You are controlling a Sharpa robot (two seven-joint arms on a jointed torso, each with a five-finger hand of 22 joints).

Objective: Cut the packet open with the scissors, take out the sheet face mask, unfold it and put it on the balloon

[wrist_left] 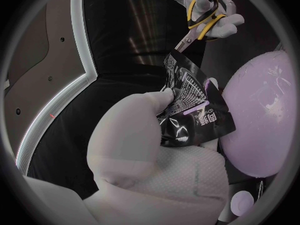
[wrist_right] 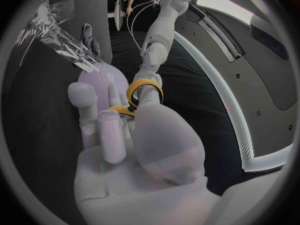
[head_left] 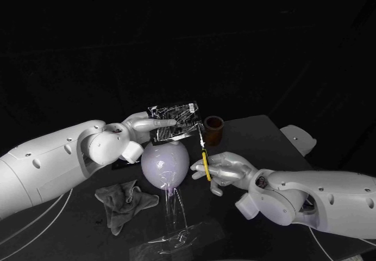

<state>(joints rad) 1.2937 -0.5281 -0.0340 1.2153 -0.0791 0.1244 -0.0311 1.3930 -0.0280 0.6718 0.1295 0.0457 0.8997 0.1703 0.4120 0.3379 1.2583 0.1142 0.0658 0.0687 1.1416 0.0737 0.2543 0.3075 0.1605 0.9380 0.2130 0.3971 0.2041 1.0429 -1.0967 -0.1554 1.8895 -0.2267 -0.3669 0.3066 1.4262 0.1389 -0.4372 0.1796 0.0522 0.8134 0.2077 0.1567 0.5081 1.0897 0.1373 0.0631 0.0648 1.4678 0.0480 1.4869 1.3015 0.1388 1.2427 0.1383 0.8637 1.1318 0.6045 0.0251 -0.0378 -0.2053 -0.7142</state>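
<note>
My left hand (head_left: 145, 124) holds the dark printed packet (head_left: 177, 119) up above the lavender balloon (head_left: 164, 163). In the left wrist view the packet (wrist_left: 190, 110) is pinched between the fingers of my left hand (wrist_left: 156, 150), with the balloon (wrist_left: 262, 115) beside it. My right hand (head_left: 225, 169) grips the yellow-handled scissors (head_left: 205, 162), blades pointing up at the packet's lower right corner. From the left wrist the scissors (wrist_left: 199, 22) have their tips right at the packet's corner. My right hand (wrist_right: 131, 145) shows the yellow scissors handles (wrist_right: 144, 90) around its fingers.
A brown cylindrical cup (head_left: 213, 129) stands just behind the scissors' tips. A crumpled grey cloth (head_left: 121, 202) lies at the front left. The balloon has a crumpled clear plastic wrap trailing from it toward the table's front edge.
</note>
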